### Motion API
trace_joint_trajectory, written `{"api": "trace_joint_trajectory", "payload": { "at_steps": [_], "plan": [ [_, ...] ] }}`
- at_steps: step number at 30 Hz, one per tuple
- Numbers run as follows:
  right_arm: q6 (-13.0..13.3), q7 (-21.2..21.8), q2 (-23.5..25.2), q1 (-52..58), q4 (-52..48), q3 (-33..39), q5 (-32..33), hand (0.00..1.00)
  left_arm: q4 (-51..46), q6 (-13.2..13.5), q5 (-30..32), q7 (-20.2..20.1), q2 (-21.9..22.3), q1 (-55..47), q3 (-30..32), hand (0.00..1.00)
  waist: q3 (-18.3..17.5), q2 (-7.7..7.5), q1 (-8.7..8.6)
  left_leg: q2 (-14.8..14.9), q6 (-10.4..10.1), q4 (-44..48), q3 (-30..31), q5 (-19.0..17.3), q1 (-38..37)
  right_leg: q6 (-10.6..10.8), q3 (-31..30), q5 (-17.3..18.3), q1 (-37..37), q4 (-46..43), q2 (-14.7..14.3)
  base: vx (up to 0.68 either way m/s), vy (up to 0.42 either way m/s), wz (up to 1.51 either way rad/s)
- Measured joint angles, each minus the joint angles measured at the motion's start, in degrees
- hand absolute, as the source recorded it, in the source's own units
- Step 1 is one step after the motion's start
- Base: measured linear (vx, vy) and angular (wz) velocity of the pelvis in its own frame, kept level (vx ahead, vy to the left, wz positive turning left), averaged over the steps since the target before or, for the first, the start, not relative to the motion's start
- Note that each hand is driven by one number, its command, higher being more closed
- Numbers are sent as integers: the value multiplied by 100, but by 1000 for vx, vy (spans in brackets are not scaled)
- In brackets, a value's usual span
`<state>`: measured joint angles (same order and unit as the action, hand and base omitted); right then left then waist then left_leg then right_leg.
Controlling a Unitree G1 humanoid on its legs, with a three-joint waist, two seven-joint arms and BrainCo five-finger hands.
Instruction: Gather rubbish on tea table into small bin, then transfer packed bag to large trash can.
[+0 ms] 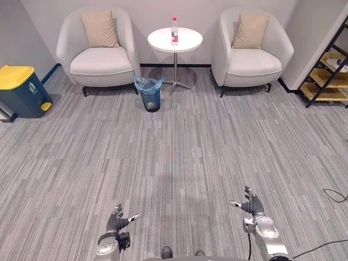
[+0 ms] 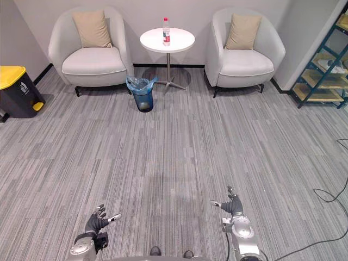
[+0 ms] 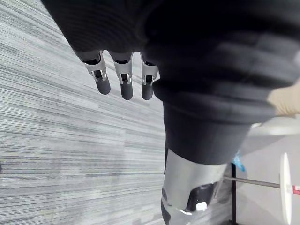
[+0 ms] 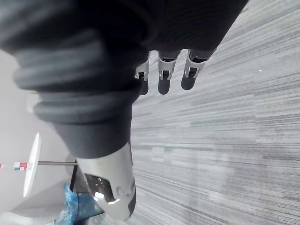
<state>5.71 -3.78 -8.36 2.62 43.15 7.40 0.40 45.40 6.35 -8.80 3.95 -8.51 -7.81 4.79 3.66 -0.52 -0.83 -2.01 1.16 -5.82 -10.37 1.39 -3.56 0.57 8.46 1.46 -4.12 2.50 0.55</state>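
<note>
Nearest you: left hand (image 1: 117,220) and right hand (image 1: 251,205) low over grey striped carpet (image 1: 174,157), fingers straight and spread, gripping nothing. Beyond, small dark bin lined with blue plastic bag (image 1: 149,93) stands near foot of round white tea table (image 1: 190,39). Clear plastic bottle with red label (image 1: 174,31) upright on tabletop. Left cream armchair (image 1: 100,62) and right cream armchair (image 1: 253,62) flank table. Dark blue trash can with yellow lid (image 1: 22,89) far left, by wall.

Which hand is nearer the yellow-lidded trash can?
Left. The trash can lies far ahead and to the left of the left hand; the right hand is farther off, across to the right.
</note>
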Motion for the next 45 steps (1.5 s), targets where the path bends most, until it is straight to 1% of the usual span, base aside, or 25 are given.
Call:
{"api": "trace_joint_trajectory", "payload": {
  "at_steps": [4, 8, 10, 17, 24, 31, 36, 40, 41, 43, 45],
  "plan": [
    [-7, 5, 67, 30, 257, 132, 206, 0, 146, -99, -3, -3, 79, 13, -24, 0, 0, -1, -24, -11, 14, -1, 102, 11, -7, 2, 104, -1, -87, 91, -6, 25, -27, 13],
    [-10, 10, 131, 45, 348, 132, 242, 0, 282, -105, -1, -10, 158, -6, -158, 0, 3, 4, -14, -10, 13, -1, 117, 15, -58, 7, 130, 3, -174, 127, -14, 6, -6, 1],
    [-10, 12, 146, 52, 368, 133, 243, 0, 354, -105, 1, -16, 171, 2, -265, 0, 6, 9, -13, -10, 12, -4, 116, 15, -64, 53, 133, 33, -175, 121, -12, -17, -9, 0],
    [-11, 11, 233, 74, 554, 190, 360, 0, 368, -104, 52, -17, 189, -17, -314, 0, 30, 43, -13, -7, 10, -7, 96, 14, -73, 75, 118, 50, -176, 73, -2, -29, -2, -1],
    [-17, 18, 311, 134, 576, 191, 365, 0, 377, -105, 57, -21, 224, -34, -439, 0, 53, 17, -8, -9, 10, -9, 92, 10, -97, 74, 108, 51, -171, 69, 2, -53, -6, 0],
    [-102, 21, 354, 138, 606, 194, 428, 0, 468, -105, 65, -25, 266, -107, -471, 0, 58, 7, -6, -9, 11, -10, 71, -19, -89, 74, 77, 52, -166, 85, 1, -15, -4, 0],
    [-113, 21, 354, 124, 606, 194, 476, 0, 466, -105, 64, -24, 264, -108, -470, 0, 89, -35, 12, -9, 28, -9, -14, -69, -69, 74, 21, 54, -153, 127, -3, 0, -1, -5],
    [-115, 14, 344, 84, 604, 199, 477, 0, 444, -105, 64, -19, 263, -109, -470, 0, 99, -46, 92, -2, 80, 28, -180, -177, 75, 106, -170, 86, 53, 65, 1, 25, -1, -26],
    [-119, 12, 344, 63, 604, 210, 474, 0, 405, -105, 62, -17, 263, -103, -469, 0, 102, -51, 150, -3, 97, 32, -253, -198, 129, 124, -247, 107, 169, -17, 8, 83, 27, -30],
    [-124, 9, 341, 44, 603, 223, 474, 0, 325, -104, 62, -17, 263, -106, -469, 0, 107, -52, 162, -18, 136, 36, -297, -244, 149, 167, -261, 214, 284, -201, 34, 88, 44, -17],
    [-128, 4, 335, 13, 589, 248, 473, 0, 245, -106, 59, -16, 260, -109, -475, 0, 125, -63, 164, -77, 164, 304, -316, -524, 163, 314, -276, 738, 610, -1104, 188, 138, 73, -3]
  ]
}}
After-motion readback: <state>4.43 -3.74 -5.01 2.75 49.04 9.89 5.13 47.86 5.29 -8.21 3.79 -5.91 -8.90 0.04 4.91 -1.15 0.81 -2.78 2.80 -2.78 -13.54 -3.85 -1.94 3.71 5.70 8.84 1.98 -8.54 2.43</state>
